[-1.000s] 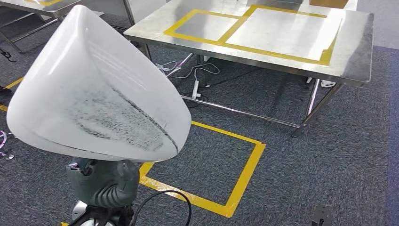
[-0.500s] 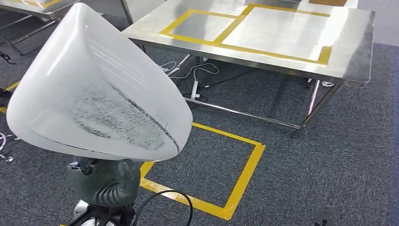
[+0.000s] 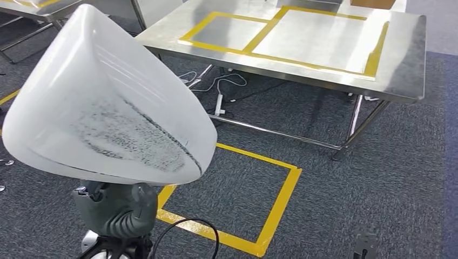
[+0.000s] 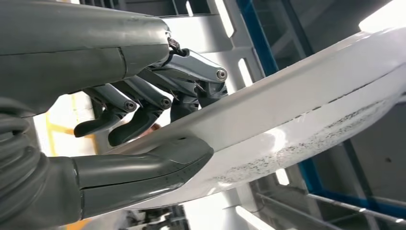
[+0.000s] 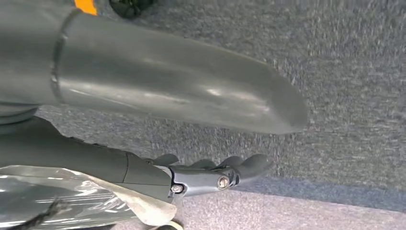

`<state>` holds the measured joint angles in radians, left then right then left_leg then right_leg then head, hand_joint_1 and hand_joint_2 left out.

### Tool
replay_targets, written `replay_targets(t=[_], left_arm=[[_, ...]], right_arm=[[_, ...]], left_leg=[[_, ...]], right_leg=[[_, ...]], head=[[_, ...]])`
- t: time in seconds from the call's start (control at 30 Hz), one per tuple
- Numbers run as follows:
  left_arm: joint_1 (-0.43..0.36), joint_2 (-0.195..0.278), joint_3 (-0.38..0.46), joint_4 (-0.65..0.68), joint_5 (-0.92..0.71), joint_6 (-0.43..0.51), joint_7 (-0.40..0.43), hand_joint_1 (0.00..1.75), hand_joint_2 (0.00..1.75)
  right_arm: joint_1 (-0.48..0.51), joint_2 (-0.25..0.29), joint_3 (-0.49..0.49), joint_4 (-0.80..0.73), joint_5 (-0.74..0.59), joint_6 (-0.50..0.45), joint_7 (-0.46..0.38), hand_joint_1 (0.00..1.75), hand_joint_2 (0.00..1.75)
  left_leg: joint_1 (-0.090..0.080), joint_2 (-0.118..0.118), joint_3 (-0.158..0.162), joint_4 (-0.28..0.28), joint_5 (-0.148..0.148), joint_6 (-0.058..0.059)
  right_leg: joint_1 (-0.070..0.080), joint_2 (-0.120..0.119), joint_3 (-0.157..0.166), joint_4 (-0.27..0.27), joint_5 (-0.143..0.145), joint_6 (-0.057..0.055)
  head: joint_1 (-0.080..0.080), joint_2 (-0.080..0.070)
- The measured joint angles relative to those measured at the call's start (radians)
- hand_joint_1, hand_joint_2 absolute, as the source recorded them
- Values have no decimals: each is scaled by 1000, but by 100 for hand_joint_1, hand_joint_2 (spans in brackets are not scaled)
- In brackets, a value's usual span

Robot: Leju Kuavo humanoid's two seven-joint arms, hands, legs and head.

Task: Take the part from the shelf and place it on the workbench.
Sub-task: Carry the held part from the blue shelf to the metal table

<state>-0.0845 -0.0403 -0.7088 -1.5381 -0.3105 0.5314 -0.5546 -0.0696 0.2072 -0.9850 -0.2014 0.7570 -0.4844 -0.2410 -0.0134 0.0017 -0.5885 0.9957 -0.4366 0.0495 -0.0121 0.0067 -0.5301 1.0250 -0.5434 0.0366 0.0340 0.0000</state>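
Pinching a smooth, curved white part (image 3: 108, 102), the left hand (image 4: 143, 129); right hand (image 5: 210, 175) empty, fingers spread.

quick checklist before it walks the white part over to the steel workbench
1. Grip on the white part: ok, the left hand holds its edge between thumb and fingers.
2. Workbench in sight: ok, ahead on the right.
3. Landing spot: ok, the large taped rectangle is bare.
4. Floor on the way: not ok, white cables lie under the bench's near edge.
5. Right hand: ok, it holds nothing, over the carpet.
6. View past the part: not ok, it hides the lower left floor.
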Motion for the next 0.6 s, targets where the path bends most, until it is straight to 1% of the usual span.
replay_targets(t=[0.03,0.07,0.1,0.13,0.17,0.2,0.23,0.27,0.3,0.33,0.37,0.43,0.47,0.5,0.53,0.57,0.6], left_arm=[[-1,-1,0,-1,0,0,0,175,175],[-1,-1,0,-1,0,0,0,175,175],[-1,-2,0,-1,0,0,0,175,175],[0,-2,-1,-1,0,0,0,175,175],[1,-2,-1,-1,0,0,0,175,175],[1,-2,-1,-1,0,1,0,175,175],[1,-2,-1,-1,0,1,0,175,175],[2,-2,-1,-1,0,2,0,175,175],[2,-2,-1,-1,0,3,0,175,175],[2,-2,0,-1,0,4,0,175,175],[3,-1,0,-2,0,6,0,175,175],[3,-1,0,-2,0,8,0,175,175],[3,-1,1,-3,0,9,-1,175,175],[2,-1,1,-4,0,9,-1,175,175],[2,-1,1,-4,0,10,-2,175,175],[2,-1,2,-5,0,10,-2,175,175],[3,0,2,-5,0,10,-2,175,175]], right_arm=[[-1,0,0,0,0,0,0,0,0],[-2,-1,1,0,0,0,-1,0,0],[-2,-1,1,0,0,0,-1,0,0],[0,-2,0,0,0,0,-1,0,0],[1,-2,0,0,1,0,0,0,0],[3,-3,0,0,1,0,0,0,0],[4,-3,0,0,2,0,0,0,0],[4,-3,0,0,3,0,0,0,0],[4,-3,0,0,4,0,0,0,0],[3,-3,0,0,4,0,0,0,0],[2,-3,1,0,5,0,0,0,0],[3,-3,1,0,6,0,0,0,0],[4,-3,0,0,6,0,0,0,0],[5,-3,0,0,6,0,-1,0,0],[4,-3,0,0,5,0,-1,0,0],[4,-3,0,0,5,0,-2,0,0],[4,-4,0,0,5,0,-2,0,0]], left_leg=[[4,1,11,-11,0,0],[4,1,18,-15,-4,0],[4,1,21,-15,-9,1],[4,0,25,-15,-15,0],[5,0,31,-14,-22,0],[6,-1,39,-13,-30,-2],[7,-1,50,-11,-39,-6],[8,-1,61,-10,-50,-10],[8,-1,71,-6,-61,-16],[7,-1,76,-3,-70,-22],[5,-1,78,-1,-77,-26],[4,-1,82,0,-86,-34],[5,0,85,5,-92,-39],[7,0,79,27,-102,-44],[8,-1,60,69,-117,-50],[10,-1,26,133,-133,-54],[11,-1,-21,209,-151,-57]], right_leg=[[0,-1,-19,38,-18,4],[0,-1,-51,96,-40,7],[-1,-1,-94,163,-60,10],[-1,-1,-133,219,-69,14],[-2,-1,-160,244,-60,18],[-3,-2,-168,233,-30,21],[-5,-3,-155,182,17,25],[-7,-5,-131,120,58,28],[-7,-7,-101,62,85,29],[-6,-9,-76,19,92,23],[-4,-10,-62,2,83,14],[-2,-9,-51,-8,64,-9],[-2,-8,-45,-10,59,-16],[-4,-8,-36,-11,53,-24],[-5,-7,-25,-13,46,-30],[-5,-7,-13,-14,38,-34],[-5,-6,-2,-14,28,-36]], head=[[1,0],[2,0],[1,0],[1,0],[1,0],[1,0],[1,0],[1,0],[3,0],[4,0],[4,0],[2,0],[0,0],[-2,0],[-3,0],[-5,0],[-6,0]])
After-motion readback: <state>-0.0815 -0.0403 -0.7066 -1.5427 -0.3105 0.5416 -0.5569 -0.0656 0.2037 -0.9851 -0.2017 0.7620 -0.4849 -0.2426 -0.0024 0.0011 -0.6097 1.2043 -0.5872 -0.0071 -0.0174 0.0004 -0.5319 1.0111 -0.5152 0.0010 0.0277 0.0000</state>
